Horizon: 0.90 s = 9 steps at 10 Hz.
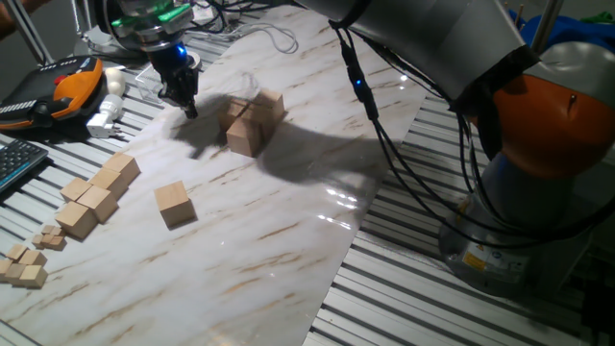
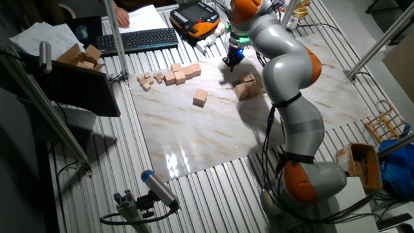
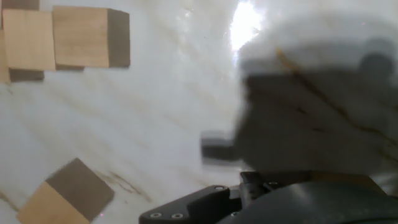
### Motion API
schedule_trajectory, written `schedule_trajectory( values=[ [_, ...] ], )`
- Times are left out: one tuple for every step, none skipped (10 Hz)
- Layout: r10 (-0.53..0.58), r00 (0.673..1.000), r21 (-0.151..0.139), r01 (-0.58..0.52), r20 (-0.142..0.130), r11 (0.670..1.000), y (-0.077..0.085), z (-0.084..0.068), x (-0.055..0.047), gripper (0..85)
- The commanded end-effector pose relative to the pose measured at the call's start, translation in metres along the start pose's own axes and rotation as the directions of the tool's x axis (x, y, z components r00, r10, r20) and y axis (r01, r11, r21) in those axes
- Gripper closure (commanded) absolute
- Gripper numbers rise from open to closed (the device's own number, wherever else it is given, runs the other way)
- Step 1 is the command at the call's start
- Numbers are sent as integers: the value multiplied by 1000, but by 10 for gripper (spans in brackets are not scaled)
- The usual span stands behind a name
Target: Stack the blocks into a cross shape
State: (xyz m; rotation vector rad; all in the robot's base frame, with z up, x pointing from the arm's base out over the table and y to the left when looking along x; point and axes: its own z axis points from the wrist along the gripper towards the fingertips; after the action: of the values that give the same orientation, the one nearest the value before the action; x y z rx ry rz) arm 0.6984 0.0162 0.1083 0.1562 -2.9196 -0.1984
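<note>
Several tan blocks stand clustered and stacked in the middle of the marble board, also seen as the block stack. One loose block lies apart toward the front, also seen as the loose block and, I think, the tilted block. My gripper hovers just left of the stack, close to the board, holding nothing. The gripper looks dark and narrow; its fingers are shut.
A row of joined tan cubes and small cubelets lie at the board's left edge. A keyboard, an orange pendant and white parts sit beyond it. Black cables hang from the arm over the board's right side.
</note>
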Motion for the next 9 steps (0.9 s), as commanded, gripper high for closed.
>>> schedule_trajectory(
  values=[
    [33,999,2,-33,3,999,30,-1,-6,850],
    [65,998,3,-65,-3,998,51,-7,-11,850],
    [92,996,14,-92,-6,996,69,-11,-13,850],
    [117,993,21,-117,0,993,85,-11,-13,850],
    [126,992,20,-126,2,992,93,-8,-12,850],
    [134,991,12,-135,5,991,99,-2,-11,850],
    [143,990,3,-143,6,990,106,4,-9,850],
    [159,987,-3,-159,20,987,114,12,-5,850],
    [168,985,-5,-168,27,986,119,17,-2,850]
  ],
)
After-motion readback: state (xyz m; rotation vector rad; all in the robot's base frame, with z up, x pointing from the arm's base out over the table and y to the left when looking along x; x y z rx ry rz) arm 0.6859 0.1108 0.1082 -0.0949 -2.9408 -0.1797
